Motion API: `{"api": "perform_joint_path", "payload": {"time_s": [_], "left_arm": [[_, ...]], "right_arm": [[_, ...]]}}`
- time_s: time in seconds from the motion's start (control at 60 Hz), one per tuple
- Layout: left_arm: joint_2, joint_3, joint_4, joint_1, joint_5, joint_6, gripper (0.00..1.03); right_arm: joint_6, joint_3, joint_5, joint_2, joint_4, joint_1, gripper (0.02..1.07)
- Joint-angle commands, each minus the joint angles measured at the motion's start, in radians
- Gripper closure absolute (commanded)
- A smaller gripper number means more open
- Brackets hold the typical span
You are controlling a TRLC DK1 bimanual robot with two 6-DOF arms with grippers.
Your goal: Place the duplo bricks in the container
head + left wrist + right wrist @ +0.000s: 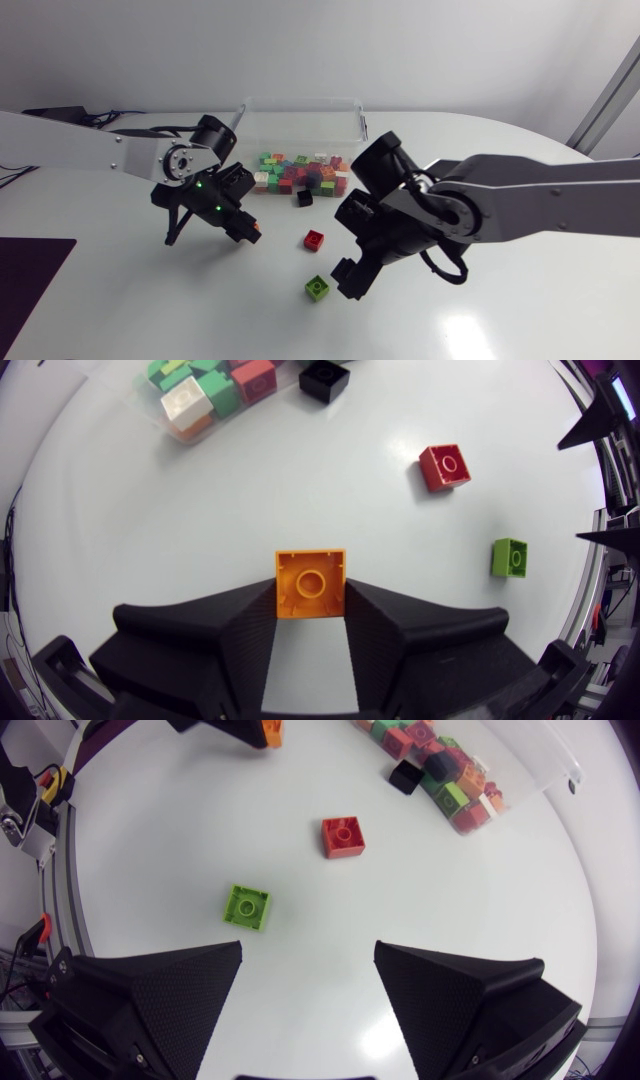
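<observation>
The left pincer (310,616) pinches an orange brick (311,583) by two opposite sides, above the white counter (520,310) and well short of the container (300,112). A red brick (314,240) lies on the counter between the two arms. A green brick (318,287) sits nearer the right pincer (308,955), whose fingers are spread, with the green brick just ahead of one of them. A black brick (304,198) rests just outside the container's near wall, between it and the red brick. The clear container stands at the counter's far side. Its near part holds a pile of bricks (300,174) in red, green, white, orange and black.
</observation>
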Motion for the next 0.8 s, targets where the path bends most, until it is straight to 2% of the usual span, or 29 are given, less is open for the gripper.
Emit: {"api": "perform_joint_path", "payload": {"time_s": [0.0,0.383,0.583,0.783], "left_arm": [[-0.066,-0.013,-0.013,0.01,0.001,-0.018,0.76],[-0.247,0.024,-0.022,0.07,0.055,-0.018,0.76],[-0.317,0.064,-0.019,0.083,0.076,-0.023,0.76],[-0.345,0.113,0.034,0.105,0.108,-0.06,0.76]], "right_arm": [[0.041,0.047,0.009,0.072,-0.016,0.024,0.1],[0.093,0.203,-0.015,0.271,-0.06,0.071,0.13],[0.113,0.232,-0.034,0.331,-0.082,0.102,0.13],[0.122,0.238,-0.04,0.366,-0.095,0.105,0.13]]}}
